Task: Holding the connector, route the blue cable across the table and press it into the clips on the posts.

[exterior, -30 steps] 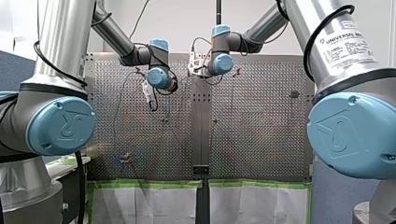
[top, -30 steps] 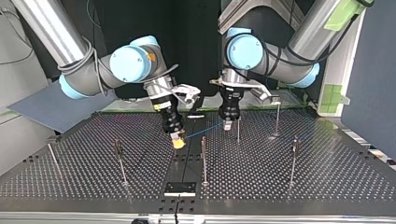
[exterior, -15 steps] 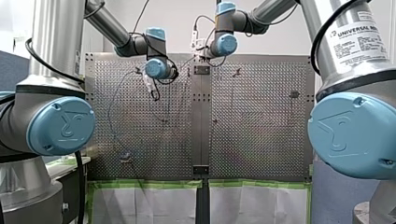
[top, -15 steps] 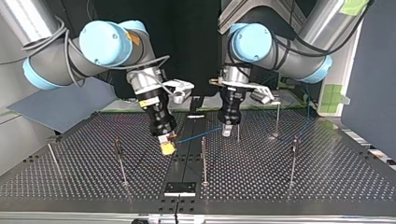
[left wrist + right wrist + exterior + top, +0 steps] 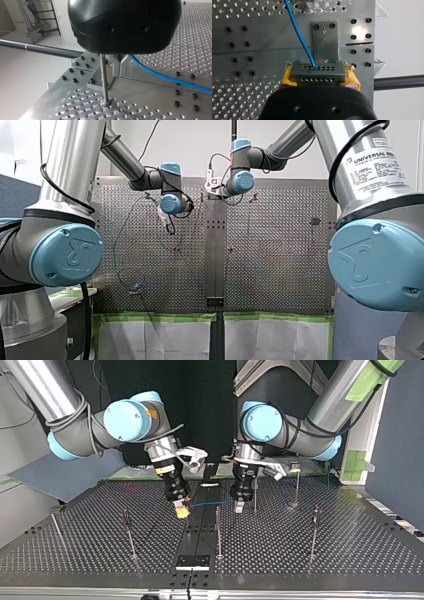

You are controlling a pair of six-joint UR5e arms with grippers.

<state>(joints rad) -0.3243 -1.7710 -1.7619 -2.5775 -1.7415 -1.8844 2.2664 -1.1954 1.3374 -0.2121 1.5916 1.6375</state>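
Observation:
In the top view my right gripper (image 5: 181, 511), with yellow pads, is shut on the grey metal connector (image 5: 317, 72). The thin blue cable (image 5: 210, 505) runs from the connector toward the view's right to my left gripper (image 5: 239, 505). That black gripper, with metal fingers (image 5: 119, 65), is shut on the cable beside a thin post (image 5: 255, 496). Beyond it the blue cable (image 5: 165, 78) trails on over the plate toward a further post (image 5: 297, 486). The middle post (image 5: 104, 77) stands just ahead of the left fingers in the left wrist view. Its clip is hidden.
Several more thin posts stand on the perforated table (image 5: 350, 550), among them one in the middle (image 5: 218, 530), one at the left (image 5: 129, 535) and one at the right (image 5: 314, 530). A small black plate (image 5: 192, 562) sits at the near edge.
My right gripper carried the connector toward the top view's left, then back a little and further from the camera. My left gripper edged slightly left along the cable.

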